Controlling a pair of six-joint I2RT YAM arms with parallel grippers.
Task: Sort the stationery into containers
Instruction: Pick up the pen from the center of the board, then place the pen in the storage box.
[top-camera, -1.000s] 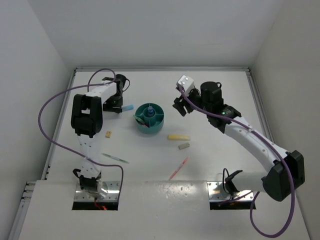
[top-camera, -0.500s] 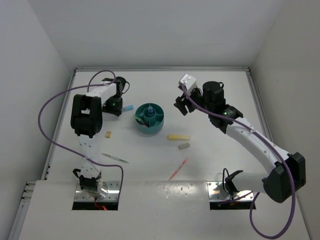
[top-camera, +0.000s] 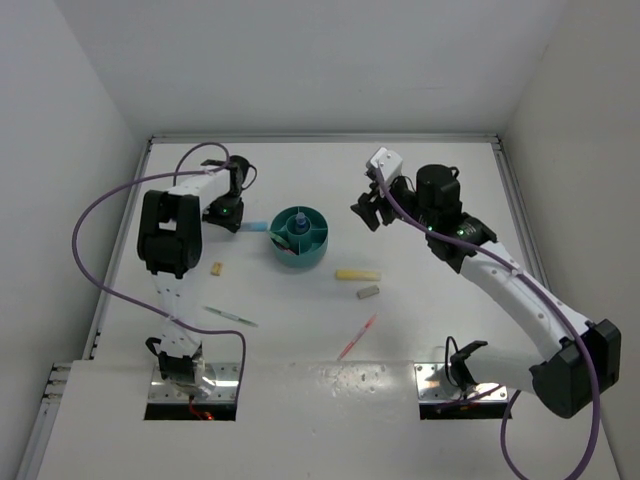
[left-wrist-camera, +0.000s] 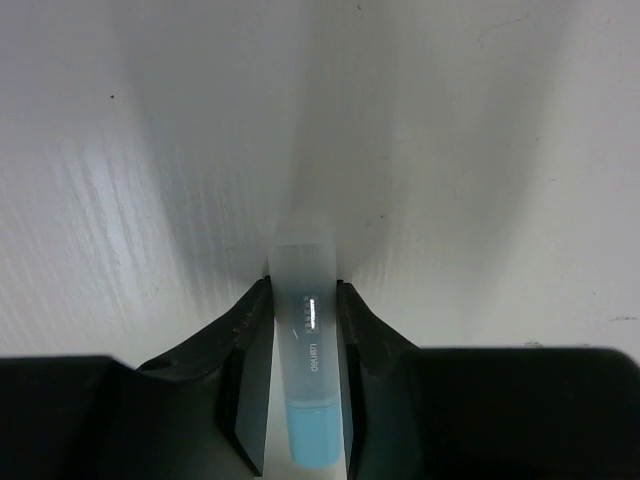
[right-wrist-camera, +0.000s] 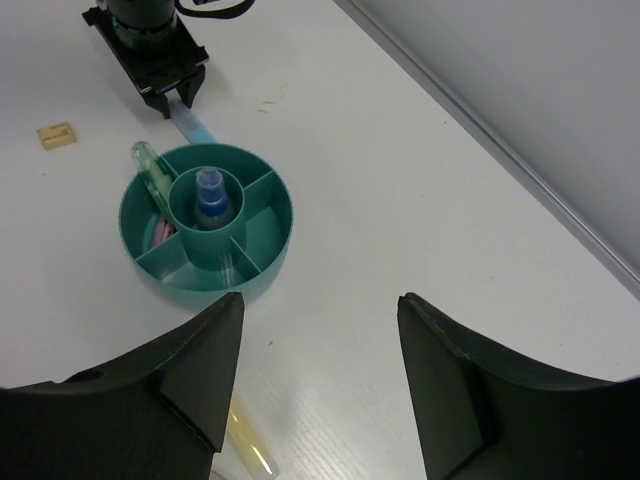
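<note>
The round teal tub (top-camera: 312, 254) stands at mid-table and also shows in the right wrist view (right-wrist-camera: 268, 252). Its centre cup holds the clear blue-capped bottle (right-wrist-camera: 210, 195). A mint-green stick (right-wrist-camera: 150, 166) leans in a left compartment. My left gripper (top-camera: 229, 213) is shut on the light-blue stick (top-camera: 258, 226), just left of the tub. In the left wrist view both jaws press the stick's (left-wrist-camera: 305, 340) sides low over the table. My right gripper (top-camera: 368, 212) is open and empty, right of the tub. A yellow stick (top-camera: 357, 274), a grey block (top-camera: 368, 293), a tan block (top-camera: 216, 268), a red pen (top-camera: 357, 337) and a white pen (top-camera: 230, 316) lie loose.
White walls close the table at the back and on both sides. A raised rail (top-camera: 320, 139) runs along the far edge. A purple cable (top-camera: 95, 220) loops off the left arm. Something pink (right-wrist-camera: 160, 230) lies in a left tub compartment.
My left gripper has shifted slightly and closed round the light-blue stick. My right arm has barely moved, still to the right of the tub.
</note>
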